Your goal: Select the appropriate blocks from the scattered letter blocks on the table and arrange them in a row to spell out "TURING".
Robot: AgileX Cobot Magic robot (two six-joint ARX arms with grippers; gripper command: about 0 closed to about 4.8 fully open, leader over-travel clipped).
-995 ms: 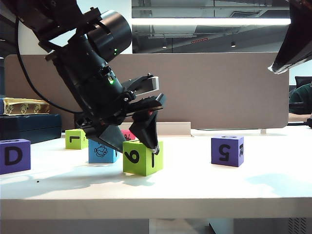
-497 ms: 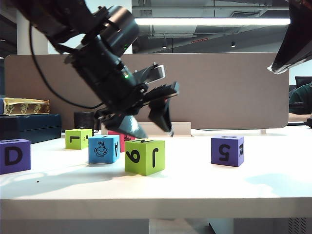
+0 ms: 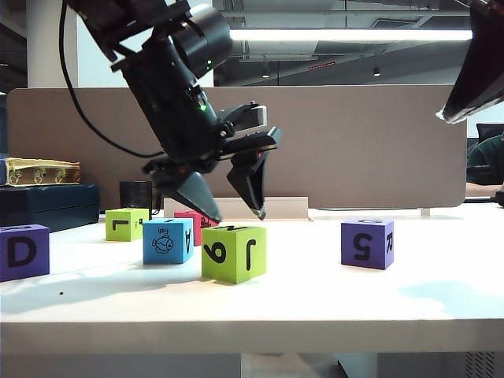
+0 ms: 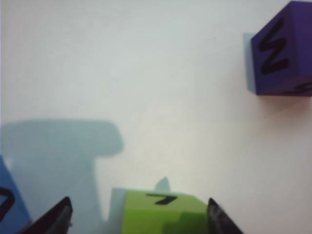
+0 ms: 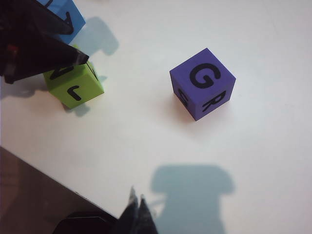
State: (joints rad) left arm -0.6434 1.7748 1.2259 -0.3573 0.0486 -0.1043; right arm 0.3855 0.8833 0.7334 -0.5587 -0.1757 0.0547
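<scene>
Lime green foam is showing at the middle of the table (image 3: 331,303): the nearer green block (image 3: 234,253), with a 9 and a J on the faces turned to the exterior camera, is serving here as the landmark. Directly above it the left gripper (image 3: 239,214) is hovering with its two dark fingers spread apart, their tips just clear of the block's top and holding nothing. In the left wrist view only the finger tips and the upper part of this block (image 4: 163,213) are showing, the rest being cut off by the frame's edge.

Just to the left of the landmark in the exterior view, the blue fish block (image 3: 167,241) is standing, and a red block (image 3: 201,218) behind it is mostly hidden, so its letter cannot be read. Further left and back, a second green block (image 3: 126,224) is sitting in front of a black mug (image 3: 135,194) that is partly covered by the arm. A purple block marked D (image 3: 23,252) is being cropped by the picture's left edge.

Well to the right of the landmark, a purple block (image 3: 367,243) with G on top (image 5: 203,90) is standing alone, with bare white tabletop around it up to the thick front edge. The right gripper (image 5: 137,214) is hanging high above that side, its fingers pressed together and empty. A grey-brown divider panel (image 3: 370,142) is closing off the back.
</scene>
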